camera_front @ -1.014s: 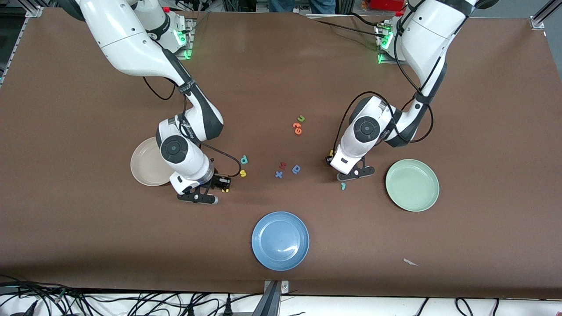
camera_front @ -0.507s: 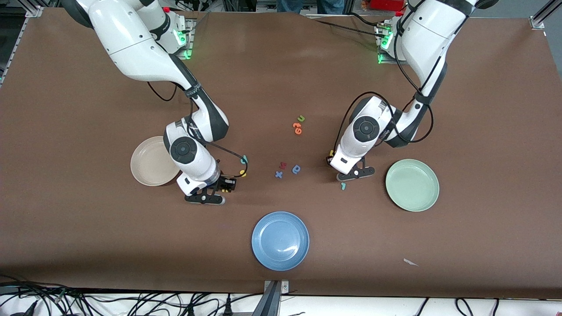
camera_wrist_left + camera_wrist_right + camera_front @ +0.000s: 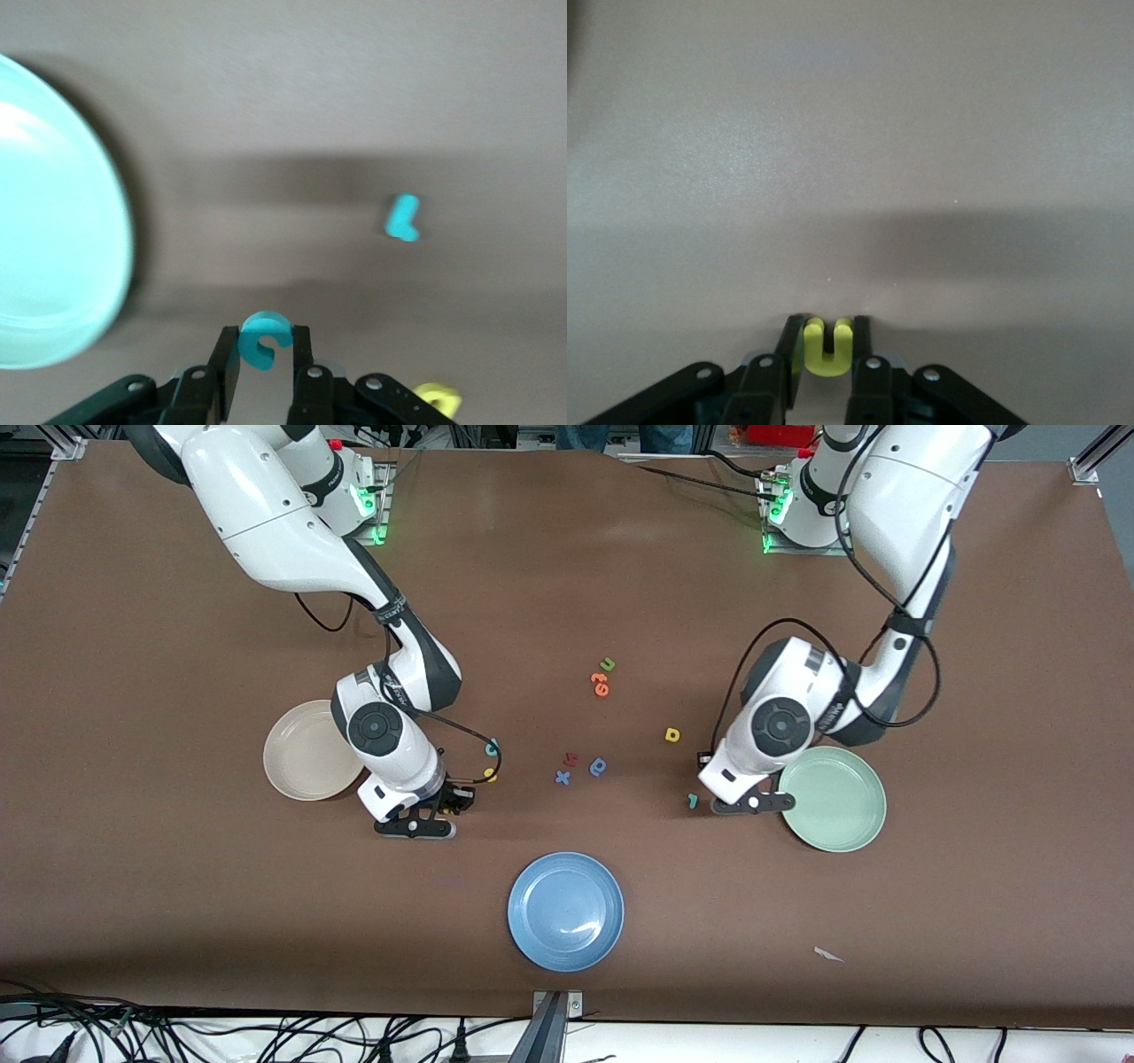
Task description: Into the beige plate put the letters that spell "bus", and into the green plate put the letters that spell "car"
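- Since a second ago my left arm has swung from the middle of the table toward the round pale-green plate (image 3: pixel 837 802). That uncovered the small yellow foam a (image 3: pixel 672 734). My right arm only dipped a little and then clamped.
- My left gripper (image 3: pixel 266 342) pinches the tiny teal foam c (image 3: pixel 264 338). It hangs over bare table just beside the green plate's rim, with the teal foam r (image 3: pixel 692 801) lying close by.
- My right gripper (image 3: pixel 827 343) is pressed tight on the tiny yellow foam u (image 3: pixel 827 350), low over the table near the round cream-beige plate (image 3: pixel 297 766).
- I judge the left arm is late in the carry step and the right early in it; both plates are empty.
- Next, the left needs a short move over the green plate, then a release. The right needs a lift and a sweep over the beige rim.
- The teal foam b (image 3: pixel 493 746) and yellow foam s (image 3: pixel 490 776) wait beside my right arm, half under its cable.
- The brown matte tabletop (image 3: pixel 177 868) is flat. It also holds a round blue plate (image 3: pixel 565 911) nearer the camera, stray letters mid-table and a white scrap (image 3: pixel 828 955). Cables run along the near edge.
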### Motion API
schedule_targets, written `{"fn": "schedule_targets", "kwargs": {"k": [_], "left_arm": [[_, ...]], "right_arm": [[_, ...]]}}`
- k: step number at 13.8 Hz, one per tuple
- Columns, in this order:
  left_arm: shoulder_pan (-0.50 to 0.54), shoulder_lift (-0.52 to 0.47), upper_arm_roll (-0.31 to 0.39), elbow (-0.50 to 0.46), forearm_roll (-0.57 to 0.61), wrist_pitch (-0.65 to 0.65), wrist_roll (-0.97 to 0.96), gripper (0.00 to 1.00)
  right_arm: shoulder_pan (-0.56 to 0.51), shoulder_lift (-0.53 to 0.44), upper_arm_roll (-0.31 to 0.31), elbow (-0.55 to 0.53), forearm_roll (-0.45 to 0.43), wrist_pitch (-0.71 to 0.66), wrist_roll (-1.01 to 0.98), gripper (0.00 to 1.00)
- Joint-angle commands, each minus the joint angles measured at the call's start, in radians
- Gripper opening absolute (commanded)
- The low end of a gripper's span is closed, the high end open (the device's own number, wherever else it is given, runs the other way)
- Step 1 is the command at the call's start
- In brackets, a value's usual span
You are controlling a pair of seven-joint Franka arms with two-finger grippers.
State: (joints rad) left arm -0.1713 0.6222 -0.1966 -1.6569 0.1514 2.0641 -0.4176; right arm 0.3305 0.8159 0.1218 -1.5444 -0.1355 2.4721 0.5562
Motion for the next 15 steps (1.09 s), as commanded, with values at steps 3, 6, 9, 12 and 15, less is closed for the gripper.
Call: {"fn": "schedule_targets", "kwargs": {"k": [3, 6, 9, 12, 15], "left_arm": [[0.156, 0.011, -0.003, 0.009, 0.141, -0.032, 0.403, 0.2], [0.202, 0.043, -0.003, 0.011, 0.218, -0.018, 0.529, 0.87], [0.207, 0.045, -0.006, 0.046, 0.073, -0.018, 0.476, 1.0], [0.187, 0.042, -0.017, 0.046, -0.071, 0.022, 0.299, 1.0], [0.173, 0.021, -0.099, -0.039, -0.09, 0.137, 0.101, 1.0]], "right_arm": [[-0.011, -0.056, -0.033, 0.01, -0.021, -0.091, -0.005, 0.12], [-0.021, -0.151, -0.092, -0.098, -0.016, -0.145, -0.079, 0.12], [-0.083, -0.269, -0.119, -0.273, -0.01, -0.144, -0.221, 0.12], [-0.142, -0.363, -0.126, -0.426, -0.009, -0.15, -0.326, 0.12], [-0.143, -0.38, -0.148, -0.505, -0.009, -0.151, -0.344, 0.17]]}}
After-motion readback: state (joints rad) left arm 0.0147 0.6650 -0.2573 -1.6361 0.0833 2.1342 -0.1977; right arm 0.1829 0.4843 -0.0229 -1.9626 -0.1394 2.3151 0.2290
